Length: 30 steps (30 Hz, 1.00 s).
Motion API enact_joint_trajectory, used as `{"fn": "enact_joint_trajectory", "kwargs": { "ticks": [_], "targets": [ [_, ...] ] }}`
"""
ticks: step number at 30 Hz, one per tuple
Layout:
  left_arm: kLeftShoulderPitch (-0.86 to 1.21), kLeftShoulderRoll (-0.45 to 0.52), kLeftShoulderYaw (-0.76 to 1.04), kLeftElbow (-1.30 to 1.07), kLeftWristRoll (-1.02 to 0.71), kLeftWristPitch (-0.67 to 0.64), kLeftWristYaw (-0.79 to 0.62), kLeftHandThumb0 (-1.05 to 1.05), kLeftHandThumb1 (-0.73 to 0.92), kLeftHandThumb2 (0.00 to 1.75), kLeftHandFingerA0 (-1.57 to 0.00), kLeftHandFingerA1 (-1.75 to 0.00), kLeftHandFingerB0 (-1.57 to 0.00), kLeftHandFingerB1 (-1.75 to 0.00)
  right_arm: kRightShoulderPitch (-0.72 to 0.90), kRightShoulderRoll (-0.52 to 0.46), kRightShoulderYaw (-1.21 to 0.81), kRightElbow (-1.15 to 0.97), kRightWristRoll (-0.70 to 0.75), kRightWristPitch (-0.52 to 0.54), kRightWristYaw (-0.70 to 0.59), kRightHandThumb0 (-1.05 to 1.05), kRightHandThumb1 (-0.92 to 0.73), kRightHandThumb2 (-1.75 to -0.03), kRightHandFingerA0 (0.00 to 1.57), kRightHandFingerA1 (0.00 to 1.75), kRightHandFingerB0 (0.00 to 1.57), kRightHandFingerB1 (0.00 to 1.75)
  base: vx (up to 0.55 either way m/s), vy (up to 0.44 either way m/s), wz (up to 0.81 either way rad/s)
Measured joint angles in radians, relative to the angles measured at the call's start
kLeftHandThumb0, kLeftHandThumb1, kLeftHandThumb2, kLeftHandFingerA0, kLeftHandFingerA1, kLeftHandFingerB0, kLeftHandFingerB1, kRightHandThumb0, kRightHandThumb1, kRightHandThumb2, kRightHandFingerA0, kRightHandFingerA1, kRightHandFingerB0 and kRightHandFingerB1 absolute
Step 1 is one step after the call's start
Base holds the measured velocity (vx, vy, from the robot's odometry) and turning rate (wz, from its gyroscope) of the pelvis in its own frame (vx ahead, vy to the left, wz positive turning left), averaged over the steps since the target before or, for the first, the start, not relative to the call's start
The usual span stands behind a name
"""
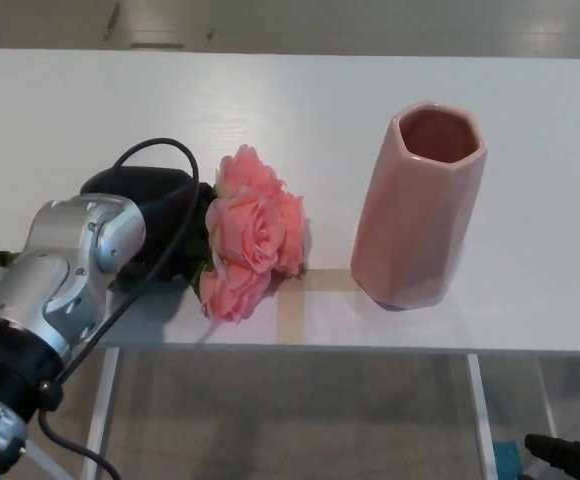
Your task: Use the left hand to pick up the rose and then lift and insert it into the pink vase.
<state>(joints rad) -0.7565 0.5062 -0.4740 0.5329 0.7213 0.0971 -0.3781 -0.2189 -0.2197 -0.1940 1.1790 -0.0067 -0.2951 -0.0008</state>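
Left hand (155, 225), black, sits by the table's (300, 110) front-left edge, seemingly clamped on the rose (250, 235) just behind its blooms; pink vase (417, 205) stands upright near the front edge; lift stem-down, well above the rim

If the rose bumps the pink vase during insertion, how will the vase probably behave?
The pink vase is tall, so a push near the rim might tip it. Its glossy surface suggests ceramic, probably heavy enough to resist a light touch from the rose, yet fragile if it falls. On the smooth white table it may also slide.
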Motion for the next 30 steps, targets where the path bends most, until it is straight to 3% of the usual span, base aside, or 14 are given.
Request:
{"fn": "enact_joint_trajectory", "kwargs": {
  "ticks": [1,2,3,4,10,11,13,14,15,17,19,25,26,30],
  "targets": [
    [0.000,0.000,0.009,0.000,-0.001,-0.005,0.006,-0.20,0.75,0.62,-0.76,-1.21,-0.56,-0.42,0.000,0.000,0.000,0.000,0.000,0.000,0.001,-0.20,-0.60,-0.57,0.65,0.52,0.58,0.49,0.00,0.000,0.00],
    [0.000,0.000,0.018,0.000,-0.002,-0.011,0.012,-0.21,0.75,0.64,-0.65,-1.43,-0.68,-0.47,0.000,0.000,0.000,0.000,0.000,0.000,0.001,-0.20,-0.60,-0.57,0.65,0.52,0.58,0.49,0.00,0.000,0.00],
    [0.000,0.001,0.033,0.001,-0.006,-0.018,0.020,-0.21,0.75,0.64,-0.65,-1.43,-0.68,-0.47,0.000,0.000,0.000,0.000,0.000,0.000,0.002,-0.20,-0.60,-0.57,0.65,0.52,0.58,0.49,0.00,0.000,0.00],
    [-0.002,0.004,0.055,0.001,-0.014,-0.030,0.034,-0.21,0.74,0.63,-0.62,-1.47,-0.83,-0.63,0.000,0.000,0.000,0.000,0.000,0.000,0.003,-0.20,-0.60,-0.57,0.64,0.52,0.58,0.48,0.00,0.000,0.00],
    [-0.066,0.006,0.192,0.014,-0.064,-0.067,0.107,-0.21,0.75,0.63,-0.63,-1.51,-0.84,-0.61,-0.001,-0.001,0.000,0.000,-0.001,0.000,0.004,-0.20,-0.60,-0.57,0.64,0.52,0.58,0.48,0.00,0.000,0.00],
    [-0.074,0.006,0.204,0.014,-0.070,-0.072,0.115,-0.34,0.72,0.66,-0.68,-1.49,-0.76,-0.52,-0.001,-0.002,0.000,0.000,0.000,0.000,0.005,-0.20,-0.60,-0.57,0.64,0.52,0.58,0.48,0.00,0.000,0.00],
    [-0.091,-0.003,0.267,0.007,-0.101,-0.079,0.126,-0.34,0.72,0.66,-0.68,-1.49,-0.76,-0.52,-0.003,-0.002,0.000,0.000,-0.001,0.000,0.005,-0.20,-0.60,-0.57,0.64,0.52,0.58,0.48,0.00,0.000,0.00],
    [-0.101,-0.008,0.298,0.001,-0.118,-0.082,0.131,-0.22,0.78,0.65,-0.69,-1.49,-0.79,-0.85,-0.003,-0.004,0.000,0.000,-0.001,0.000,0.005,-0.20,-0.60,-0.57,0.64,0.52,0.58,0.48,0.00,0.000,0.00],
    [-0.110,-0.014,0.322,-0.005,-0.132,-0.082,0.131,-0.21,0.80,0.63,-0.71,-1.46,-0.74,-1.00,-0.004,-0.004,0.000,0.000,-0.001,0.000,0.005,-0.20,-0.60,-0.57,0.64,0.52,0.58,0.48,0.00,0.000,0.00],
    [-0.134,-0.028,0.372,-0.016,-0.162,-0.079,0.131,-0.21,0.80,0.65,-0.70,-1.45,-0.71,-1.05,-0.007,-0.004,0.000,0.000,-0.002,0.000,0.005,-0.20,-0.60,-0.57,0.64,0.52,0.58,0.48,0.00,0.000,0.00],
    [-0.169,-0.050,0.429,-0.029,-0.201,-0.069,0.129,-0.21,0.79,0.67,-0.72,-1.54,-0.60,-1.23,-0.010,-0.004,0.001,0.000,-0.003,0.000,0.005,-0.20,-0.60,-0.57,0.64,0.52,0.58,0.48,0.00,0.000,0.00],
    [-0.277,-0.079,0.537,-0.046,-0.299,-0.023,0.097,-0.22,0.80,0.68,-0.81,-1.53,-0.66,-1.15,-0.011,-0.005,0.001,0.001,-0.004,0.000,0.006,-0.20,-0.60,-0.57,0.65,0.52,0.58,0.48,0.00,0.000,0.00],
    [-0.288,-0.082,0.545,-0.046,-0.307,-0.017,0.094,-0.23,0.83,0.64,-0.89,-1.43,-0.71,-1.05,-0.011,-0.005,0.001,0.001,-0.004,0.000,0.006,-0.20,-0.59,-0.57,0.65,0.52,0.58,0.48,0.00,0.000,0.00],
    [-0.378,-0.110,0.605,-0.046,-0.375,0.043,0.068,-0.24,0.83,0.65,-0.94,-1.39,-0.76,-0.97,-0.011,-0.005,0.006,0.001,-0.004,0.000,0.006,-0.21,-0.59,-0.57,0.65,0.52,0.58,0.48,0.00,0.000,0.00]
  ]
}}
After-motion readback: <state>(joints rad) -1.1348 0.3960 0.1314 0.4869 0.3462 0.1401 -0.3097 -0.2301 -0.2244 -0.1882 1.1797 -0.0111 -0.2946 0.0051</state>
